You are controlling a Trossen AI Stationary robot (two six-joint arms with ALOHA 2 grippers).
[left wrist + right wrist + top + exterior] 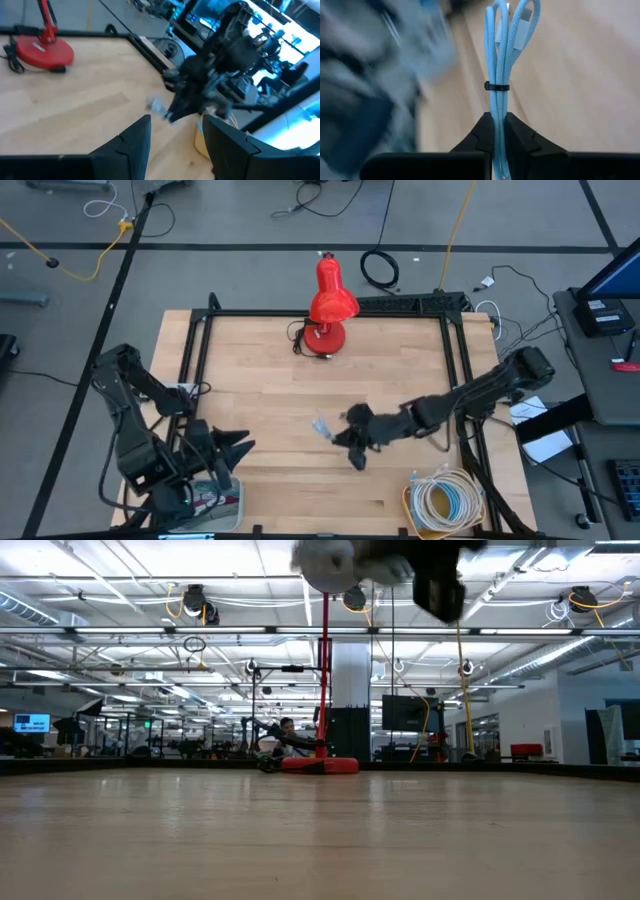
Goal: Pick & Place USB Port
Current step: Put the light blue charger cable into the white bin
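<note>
You have 1 bundled light-blue USB cable (499,75), pinched between the pressed-together fingers of the right gripper (330,432) at table centre. Its long axis runs straight out from the fingers. The left gripper (243,445) waits at 8 o'clock, fingers spread.

an open industrial lab: exposed ceiling ducts (200,602), monitors (405,712), floor cables (380,268).
</note>
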